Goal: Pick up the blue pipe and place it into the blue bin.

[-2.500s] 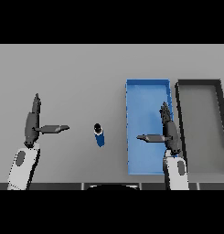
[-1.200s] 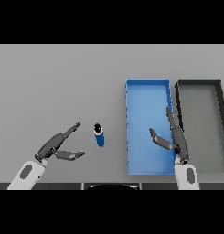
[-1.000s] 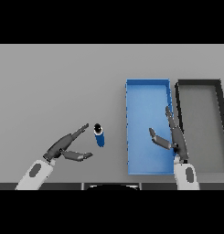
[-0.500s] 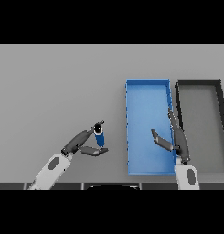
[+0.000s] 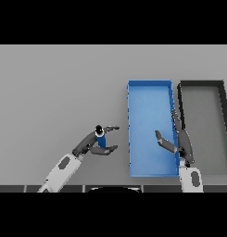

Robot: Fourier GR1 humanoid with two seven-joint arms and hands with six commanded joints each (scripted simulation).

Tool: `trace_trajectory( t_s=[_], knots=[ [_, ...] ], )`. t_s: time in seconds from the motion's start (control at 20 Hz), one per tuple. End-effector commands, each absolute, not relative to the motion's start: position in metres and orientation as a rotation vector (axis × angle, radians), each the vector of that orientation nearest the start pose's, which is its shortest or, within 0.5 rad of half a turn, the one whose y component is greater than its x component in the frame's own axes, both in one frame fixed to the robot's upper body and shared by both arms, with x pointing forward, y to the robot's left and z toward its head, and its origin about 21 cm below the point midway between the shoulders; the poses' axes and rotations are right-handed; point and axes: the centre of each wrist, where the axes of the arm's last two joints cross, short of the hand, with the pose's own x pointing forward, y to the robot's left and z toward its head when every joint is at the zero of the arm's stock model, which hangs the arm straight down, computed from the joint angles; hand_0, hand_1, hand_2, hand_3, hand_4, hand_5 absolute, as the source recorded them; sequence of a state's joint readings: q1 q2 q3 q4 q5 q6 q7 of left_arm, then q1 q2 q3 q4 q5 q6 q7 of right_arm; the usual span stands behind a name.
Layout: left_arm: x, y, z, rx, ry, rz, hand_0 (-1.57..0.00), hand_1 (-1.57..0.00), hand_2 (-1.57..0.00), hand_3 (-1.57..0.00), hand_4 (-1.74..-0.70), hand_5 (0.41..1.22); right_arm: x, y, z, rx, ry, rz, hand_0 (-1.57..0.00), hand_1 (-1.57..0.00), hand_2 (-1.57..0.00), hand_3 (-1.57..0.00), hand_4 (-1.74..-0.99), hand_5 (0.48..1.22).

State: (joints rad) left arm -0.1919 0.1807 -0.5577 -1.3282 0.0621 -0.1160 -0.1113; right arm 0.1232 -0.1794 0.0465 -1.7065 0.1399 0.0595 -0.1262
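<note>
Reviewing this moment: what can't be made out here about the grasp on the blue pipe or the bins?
- Head view: the left hand flanks the blue pipe; contact cannot be told.
- Pipe's lower end hidden by that hand.
- Blue bin: right wall partly covered by the right hand.
- Black bin: near end runs out of view.

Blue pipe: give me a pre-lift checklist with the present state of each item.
1. Left hand at the blue pipe: ok, fingers above it and thumb below.
2. Grasp closed on the pipe: cannot tell, the fingers look only loosely curved.
3. Pipe upright on the grey table: ok, its dark cap points up.
4. Blue bin ready to receive: ok, its floor shows nothing inside.
5. Path from pipe to bin: ok, only bare table between them.
6. Right hand out of the way: not ok, it hangs over the bin's right side.
</note>
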Motion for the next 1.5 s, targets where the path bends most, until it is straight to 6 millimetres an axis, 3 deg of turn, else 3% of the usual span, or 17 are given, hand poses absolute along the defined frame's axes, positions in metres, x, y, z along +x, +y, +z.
trace_trajectory(
  t_s=[0.0,0.1,0.2,0.25,0.45,0.7,1.1,1.25,1.45],
  knots=[
    [0.255,0.139,-0.035,-0.421,-1.461,-0.671,-0.12,-0.32,-0.49,-0.53,-1.28,0.735,0.218,-0.263,0.013,-0.171,-1.678,0.324,0.0,0.0,0.0,0.0,-1.22,0.656],
    [0.252,0.137,-0.039,-0.431,-1.472,-0.647,-0.6,-0.75,-0.87,-0.91,-1.44,0.91,0.215,-0.265,0.012,-0.176,-1.685,0.331,0.0,0.0,0.0,0.0,-1.219,0.657],
    [0.248,0.135,-0.038,-0.444,-1.47,-0.658,-0.95,-1.05,-1.12,-1.12,-1.54,1.022,0.216,-0.262,0.009,-0.164,-1.668,0.324,0.0,0.0,0.0,0.0,-1.227,0.66],
    [0.251,0.132,-0.034,-0.447,-1.476,-0.656,-1.07,-1.15,-1.21,-1.19,-1.58,1.062,0.217,-0.261,0.01,-0.155,-1.669,0.321,0.0,0.0,0.0,0.0,-1.233,0.66],
    [0.244,0.123,-0.032,-0.442,-1.543,-0.668,-1.37,-1.4,-1.42,-1.42,-1.5,1.156,0.221,-0.262,0.015,-0.144,-1.669,0.315,0.0,0.0,0.0,0.0,-1.221,0.638],
    [0.248,0.115,-0.01,-0.484,-1.677,-0.633,-1.5,-1.51,-1.52,-1.52,-1.47,1.2,0.22,-0.259,0.013,-0.134,-1.671,0.307,0.0,0.0,0.0,0.0,-1.229,0.633],
    [0.259,0.094,0.046,-0.572,-1.766,-0.693,-1.56,-1.56,-1.56,-1.56,-1.47,1.217,0.222,-0.263,0.013,-0.185,-1.671,0.338,0.0,0.0,0.0,0.0,-1.17,0.644],
    [0.255,0.093,0.049,-0.57,-1.735,-0.731,-1.57,-1.57,-1.57,-1.57,-1.47,1.219,0.223,-0.27,0.012,-0.194,-1.664,0.339,0.0,0.0,0.0,0.0,-1.155,0.642],
    [0.255,0.093,0.05,-0.565,-1.732,-0.732,-1.57,-1.57,-1.57,-1.57,-1.47,1.22,0.201,-0.263,0.016,-0.249,-1.701,0.324,0.0,0.0,0.0,0.0,-1.139,0.643]
  ],
)
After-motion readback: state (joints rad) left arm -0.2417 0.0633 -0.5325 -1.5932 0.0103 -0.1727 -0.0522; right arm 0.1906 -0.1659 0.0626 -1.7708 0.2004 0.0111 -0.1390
